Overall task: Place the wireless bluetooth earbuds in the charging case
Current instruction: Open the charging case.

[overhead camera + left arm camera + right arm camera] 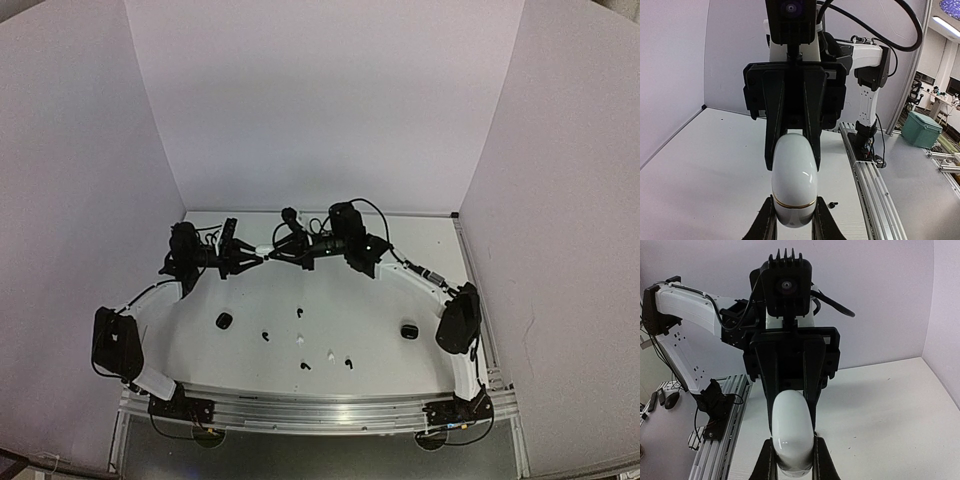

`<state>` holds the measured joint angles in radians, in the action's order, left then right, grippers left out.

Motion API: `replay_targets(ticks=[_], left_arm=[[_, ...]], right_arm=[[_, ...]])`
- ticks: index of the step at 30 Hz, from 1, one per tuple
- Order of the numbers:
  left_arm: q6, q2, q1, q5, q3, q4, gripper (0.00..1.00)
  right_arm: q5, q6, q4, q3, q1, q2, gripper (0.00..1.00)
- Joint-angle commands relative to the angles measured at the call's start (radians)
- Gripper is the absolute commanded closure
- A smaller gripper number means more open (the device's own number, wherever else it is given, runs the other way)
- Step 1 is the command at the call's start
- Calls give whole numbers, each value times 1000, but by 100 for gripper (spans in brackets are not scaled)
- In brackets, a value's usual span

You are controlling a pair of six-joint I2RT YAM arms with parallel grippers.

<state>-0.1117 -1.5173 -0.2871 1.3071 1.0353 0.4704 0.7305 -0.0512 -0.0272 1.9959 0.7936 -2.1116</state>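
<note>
Left claw (794, 222); right claw (790, 462): both pinching white case (794, 175) | earbuds (300, 340): top view, one also in left wrist view

You have a white tabletop (350, 290) with white panels standing around it: a back panel (320, 100), a left panel (70, 200) and a right panel (560, 200). An aluminium rail (320, 408) runs along the near edge of the tabletop. In the left wrist view you see, beyond this rail, a green box (921, 128) standing on the grey floor, and a long ceiling light (946, 25) higher up in the room.
</note>
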Motion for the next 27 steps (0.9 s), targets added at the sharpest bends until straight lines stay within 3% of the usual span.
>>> replay_targets(ticks=[1, 3, 5, 21, 27], left_arm=[[72, 17, -15, 3, 54, -85, 100], [175, 36, -16, -32, 46, -148, 100], [273, 54, -18, -67, 44, -212, 100], [474, 81, -20, -88, 47, -325, 100], [424, 92, -22, -97, 32, -270, 100]], right_arm=[[-57, -46, -71, 106, 11, -25, 95], [-73, -21, -72, 123, 12, -32, 83], [-96, 1, -72, 134, 13, -39, 78], [-210, 85, -74, 155, 16, -77, 67], [-205, 88, -77, 144, 19, -82, 67]])
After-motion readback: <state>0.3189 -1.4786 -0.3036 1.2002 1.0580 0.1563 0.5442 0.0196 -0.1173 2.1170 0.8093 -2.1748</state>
